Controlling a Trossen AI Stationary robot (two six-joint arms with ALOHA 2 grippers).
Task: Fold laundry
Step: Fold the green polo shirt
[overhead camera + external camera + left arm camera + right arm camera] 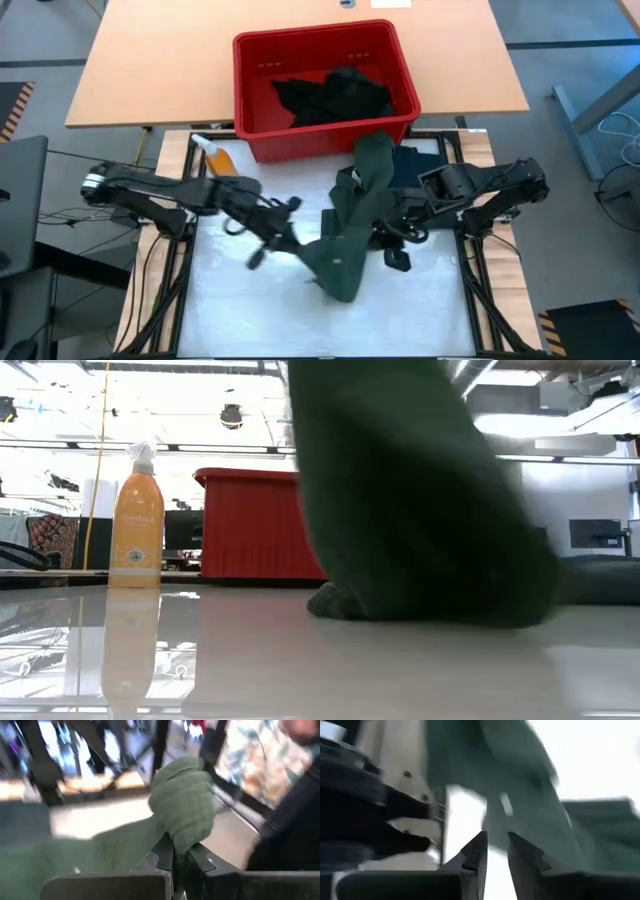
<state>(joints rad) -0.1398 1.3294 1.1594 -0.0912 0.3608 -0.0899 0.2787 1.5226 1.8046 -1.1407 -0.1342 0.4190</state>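
A dark green shirt [350, 225] is bunched up in the middle of the white table top. One end trails toward the red bin [262, 140], and its lower part [340, 603] rests on the table. My left gripper [297, 243] is at the shirt's left edge, shut on it. My right gripper [496, 840] is at the shirt's right side [388, 235]; there is a narrow gap between its fingers with no cloth in it, and the green cloth [520, 785] hangs just beyond them. More black laundry [335, 95] lies in the bin. My left gripper pinches a bunched wad of the green shirt [181, 827] between its two shut fingers [162, 852]. It comes in from the table's left, nearly level. The wad bulges out past the fingertips. The rest of the shirt hangs away from the hold, down to the table.
An orange spray bottle [215, 155] stands at the table's far left [137, 510]. A dark cloth [415, 165] lies at the far right, by the bin. The near half of the white table top [300, 320] has free room.
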